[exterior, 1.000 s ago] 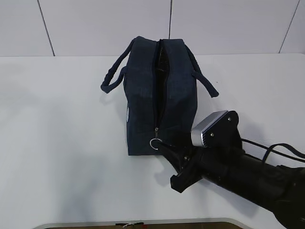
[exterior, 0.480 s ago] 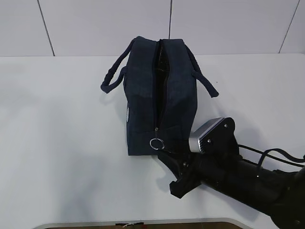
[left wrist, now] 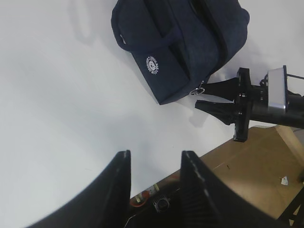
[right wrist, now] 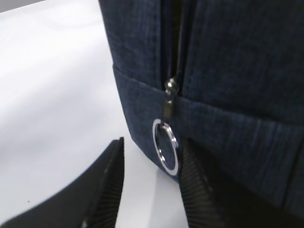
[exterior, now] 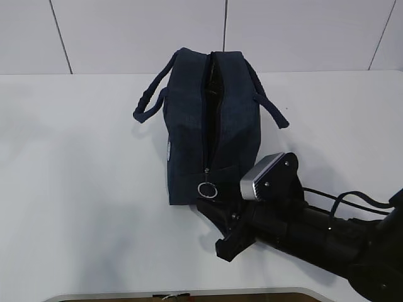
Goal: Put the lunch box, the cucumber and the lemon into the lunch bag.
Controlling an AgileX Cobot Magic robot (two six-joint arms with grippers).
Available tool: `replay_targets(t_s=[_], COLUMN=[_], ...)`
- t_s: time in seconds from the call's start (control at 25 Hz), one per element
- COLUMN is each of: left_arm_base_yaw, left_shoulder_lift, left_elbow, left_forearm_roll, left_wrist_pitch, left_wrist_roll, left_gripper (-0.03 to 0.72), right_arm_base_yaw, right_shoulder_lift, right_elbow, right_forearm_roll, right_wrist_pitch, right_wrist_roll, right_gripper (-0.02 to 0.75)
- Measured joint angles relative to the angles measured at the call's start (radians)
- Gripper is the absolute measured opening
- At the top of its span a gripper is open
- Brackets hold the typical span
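The dark navy lunch bag (exterior: 189, 126) stands on the white table with its top zipper open along most of its length. Its silver ring pull (exterior: 207, 189) hangs at the near end. My right gripper (exterior: 211, 226) is open, low on the table at that near end. In the right wrist view the ring pull (right wrist: 165, 151) hangs just inside the right finger, and the jaws (right wrist: 152, 145) are not closed on it. My left gripper (left wrist: 156, 154) is open and empty, high above the table's edge, far from the lunch bag (left wrist: 180, 42). The lunch box, cucumber and lemon are out of view.
Two loop handles (exterior: 146, 104) hang off the bag's sides. The table's front edge (exterior: 176, 293) lies close below my right arm. A brown floor (left wrist: 256, 166) shows past that edge in the left wrist view.
My right arm has slid left and toward the table's front edge, so its upper fingertip now sits just below the ring pull. The bag has not moved.
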Motion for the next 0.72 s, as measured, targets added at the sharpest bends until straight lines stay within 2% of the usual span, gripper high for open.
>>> replay_targets(t_s=[0.72], left_arm_base_yaw=[0.0], left_shoulder_lift=[0.0], left_elbow=[0.0], left_forearm_roll=[0.001], left_wrist_pitch=[0.0], left_wrist_roll=[0.0], left_gripper=[0.251], right_arm_base_yaw=[0.0], right_shoulder_lift=[0.02], right_elbow=[-0.078], right_forearm_roll=[-0.044], right_wrist_pitch=[0.024], right_wrist_roll=[0.049], right_gripper=[0.318])
